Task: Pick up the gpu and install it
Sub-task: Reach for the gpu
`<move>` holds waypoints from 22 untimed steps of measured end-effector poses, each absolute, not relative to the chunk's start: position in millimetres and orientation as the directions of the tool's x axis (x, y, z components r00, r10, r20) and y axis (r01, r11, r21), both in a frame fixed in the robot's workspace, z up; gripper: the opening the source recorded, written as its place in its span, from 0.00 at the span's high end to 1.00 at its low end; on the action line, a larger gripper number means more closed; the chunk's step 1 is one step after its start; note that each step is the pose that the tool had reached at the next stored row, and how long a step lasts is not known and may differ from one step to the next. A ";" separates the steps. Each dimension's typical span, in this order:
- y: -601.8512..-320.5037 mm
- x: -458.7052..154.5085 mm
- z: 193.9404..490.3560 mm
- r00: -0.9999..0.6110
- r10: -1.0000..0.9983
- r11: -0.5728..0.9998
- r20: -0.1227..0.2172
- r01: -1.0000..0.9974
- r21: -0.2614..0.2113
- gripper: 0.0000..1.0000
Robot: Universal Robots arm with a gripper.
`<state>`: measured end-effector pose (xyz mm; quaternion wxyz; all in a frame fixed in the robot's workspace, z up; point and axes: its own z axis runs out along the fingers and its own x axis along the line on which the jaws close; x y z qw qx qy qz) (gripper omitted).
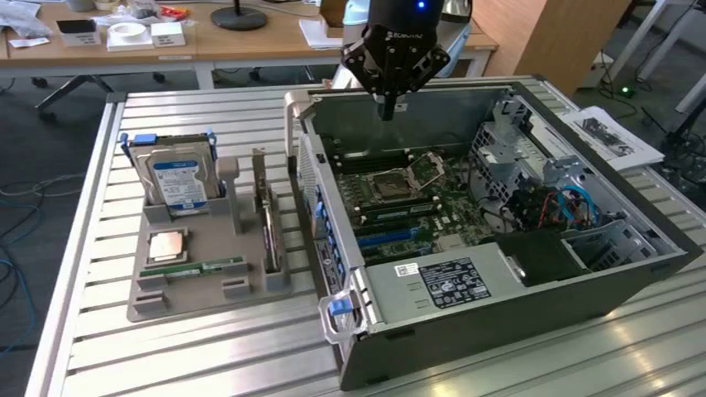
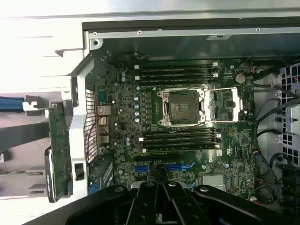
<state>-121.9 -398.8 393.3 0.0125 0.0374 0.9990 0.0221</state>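
Hovering above the motherboard in the open computer case (image 1: pixel 497 318), the tool (image 1: pixel 386 106) has its fingers drawn together with nothing between them, and it touches nothing. In the wrist view the tool (image 2: pixel 164 188) looks straight down on the motherboard (image 2: pixel 187 154), with the bare processor socket (image 2: pixel 183 105) lying directly beneath it and the blue expansion slots (image 2: pixel 180 166) a little closer to the tool's own links. The gpu (image 1: pixel 266 217) is not in the case: it stands on its long edge in a slot of the grey holder (image 1: pixel 188 304) on the slatted desk (image 1: pixel 165 356), well apart from the tool, off to the exterior view's left and lower than the tool's tips, just beside the case's outer wall. In the wrist view the gpu (image 2: pixel 57 150) shows as a narrow board beyond the case's perforated rear panel. Farther from the tool in the same holder stand a hard drive (image 1: pixel 178 178) and, lying flat, a green memory stick (image 1: pixel 204 268).
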 end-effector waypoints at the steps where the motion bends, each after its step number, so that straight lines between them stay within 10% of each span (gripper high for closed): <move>1: -398.8 -121.9 393.3 -0.997 0.075 0.996 -0.023 0.074 0.045 0.89; 22: -398.9 -150.8 393.2 -0.997 0.075 0.996 -0.023 0.074 0.045 0.89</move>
